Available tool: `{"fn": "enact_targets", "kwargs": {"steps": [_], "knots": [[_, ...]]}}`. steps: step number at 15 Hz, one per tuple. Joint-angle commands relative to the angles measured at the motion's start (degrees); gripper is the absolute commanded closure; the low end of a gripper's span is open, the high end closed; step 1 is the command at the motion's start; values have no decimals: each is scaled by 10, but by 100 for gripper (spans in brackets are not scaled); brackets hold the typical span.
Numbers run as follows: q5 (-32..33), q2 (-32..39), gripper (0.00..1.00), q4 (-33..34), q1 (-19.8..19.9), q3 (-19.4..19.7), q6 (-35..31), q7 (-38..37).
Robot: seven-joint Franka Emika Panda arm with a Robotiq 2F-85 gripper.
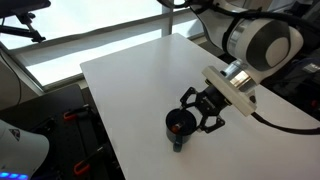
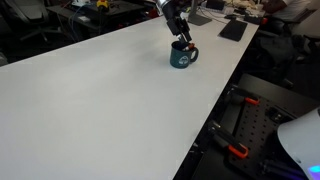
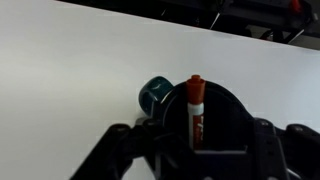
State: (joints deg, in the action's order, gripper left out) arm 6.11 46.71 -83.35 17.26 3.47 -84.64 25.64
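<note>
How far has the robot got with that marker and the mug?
Done, by the look of it: the gripper is right over the mug on the white table. In hand: the red-capped marker stands upright in the mug, between the open jaws. Left: the jaws do not touch the marker in the wrist view, so nothing is gripped or lifted yet.

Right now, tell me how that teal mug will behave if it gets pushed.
The mug looks rigid and squat, so it would probably slide on the smooth table rather than tip. Pushed off-centre, its handle could make it swivel.
</note>
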Motion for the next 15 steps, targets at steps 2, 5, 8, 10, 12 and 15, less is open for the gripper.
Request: {"fn": "enact_targets", "kwargs": {"steps": [2, 5, 8, 10, 12, 15], "knots": [[-9, 10, 58, 26, -3, -1, 29, -11], [-10, 10, 43, 28, -3, -1, 29, -14], [-10, 14, 26, 31, -4, -1, 33, -14], [-10, 15, 28, 30, -3, -1, 33, -12], [-10, 16, 40, 30, -3, -1, 33, -12], [-10, 16, 45, 30, -3, -1, 35, -12]]}}
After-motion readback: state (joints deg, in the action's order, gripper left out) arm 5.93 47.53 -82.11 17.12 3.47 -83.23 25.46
